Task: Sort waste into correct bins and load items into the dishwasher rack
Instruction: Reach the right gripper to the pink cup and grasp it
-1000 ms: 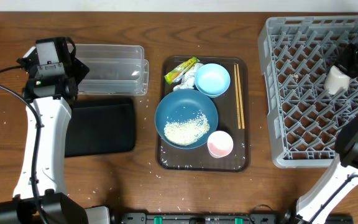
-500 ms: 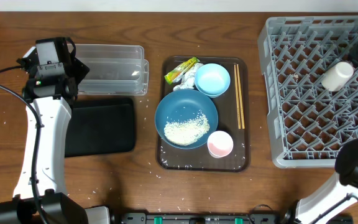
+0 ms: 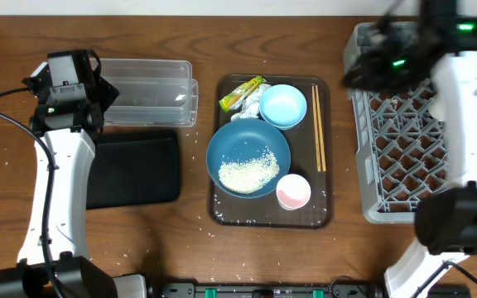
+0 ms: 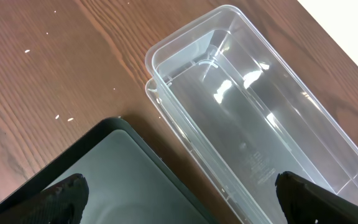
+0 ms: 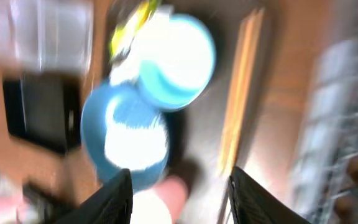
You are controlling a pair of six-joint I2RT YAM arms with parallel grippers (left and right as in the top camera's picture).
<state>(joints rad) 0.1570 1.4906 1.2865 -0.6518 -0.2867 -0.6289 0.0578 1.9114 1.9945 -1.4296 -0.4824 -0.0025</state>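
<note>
While the left claw [image 4: 188, 191] and right claw [image 5: 180, 190] both gape empty, the pink cup [image 3: 293, 192] at the tray's [image 3: 226, 207] five o'clock seems light, rigid, slick: pinch one rim wall.

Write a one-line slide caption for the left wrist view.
Left jaws, wide open, above the clear tub and black tray on the wooden table.
</note>
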